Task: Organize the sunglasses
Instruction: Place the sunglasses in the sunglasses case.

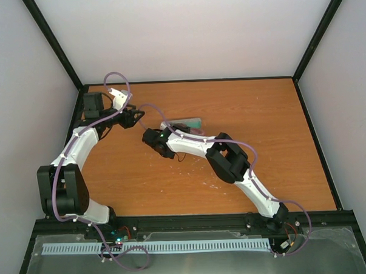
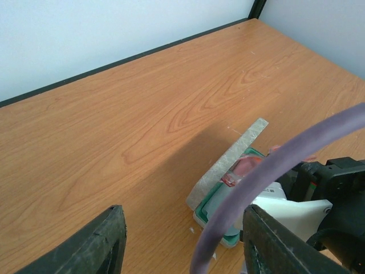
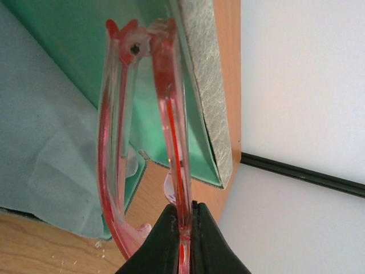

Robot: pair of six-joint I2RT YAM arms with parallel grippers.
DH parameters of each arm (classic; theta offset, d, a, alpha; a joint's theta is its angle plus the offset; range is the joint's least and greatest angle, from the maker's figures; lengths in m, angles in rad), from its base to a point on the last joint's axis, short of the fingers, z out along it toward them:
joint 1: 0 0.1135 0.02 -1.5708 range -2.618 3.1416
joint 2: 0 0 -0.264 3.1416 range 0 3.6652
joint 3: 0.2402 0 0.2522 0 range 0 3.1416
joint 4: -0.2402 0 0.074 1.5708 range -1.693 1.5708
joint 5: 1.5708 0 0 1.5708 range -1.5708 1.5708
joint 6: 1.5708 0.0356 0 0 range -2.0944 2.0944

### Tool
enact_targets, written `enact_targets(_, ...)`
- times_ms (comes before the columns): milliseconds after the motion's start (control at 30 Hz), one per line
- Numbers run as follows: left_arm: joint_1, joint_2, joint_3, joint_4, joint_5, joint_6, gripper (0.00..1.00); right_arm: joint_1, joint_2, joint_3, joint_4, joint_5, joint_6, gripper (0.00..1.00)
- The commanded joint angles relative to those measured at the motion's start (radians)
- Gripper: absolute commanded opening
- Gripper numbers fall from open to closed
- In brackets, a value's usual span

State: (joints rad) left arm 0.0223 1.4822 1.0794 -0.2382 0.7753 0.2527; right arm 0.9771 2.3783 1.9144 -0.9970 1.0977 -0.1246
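The translucent red sunglasses (image 3: 171,114) are pinched between my right gripper's (image 3: 185,220) black fingers, folded, just above the open grey case (image 3: 202,68) with its teal lining. The light blue cloth (image 3: 40,142) lies in the case under them. In the left wrist view the case (image 2: 231,165) stands open with the red frame (image 2: 246,166) over it, partly hidden by a purple cable. In the top view the case (image 1: 190,123) shows behind the right arm; the right gripper (image 1: 154,141) sits beside it. My left gripper (image 2: 182,240) is open and empty, left of the case, also seen from above (image 1: 135,116).
The wooden table (image 1: 242,110) has black rails along its edges and white walls behind. A purple cable (image 2: 274,171) crosses the left wrist view. Small white crumbs lie on the wood near the case.
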Motion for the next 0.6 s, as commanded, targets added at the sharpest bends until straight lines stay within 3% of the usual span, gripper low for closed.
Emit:
enact_targets(0,0.01,-0.014,-0.005,0.034,0.034,-0.023,0.57,0.015,-0.008,-0.022,0.078,0.052,-0.057,0.03)
enact_targets(567,0.01,-0.011,-0.009,0.066,0.042,-0.041,0.57,0.035,0.009,-0.073,0.177,0.021,-0.133,0.03)
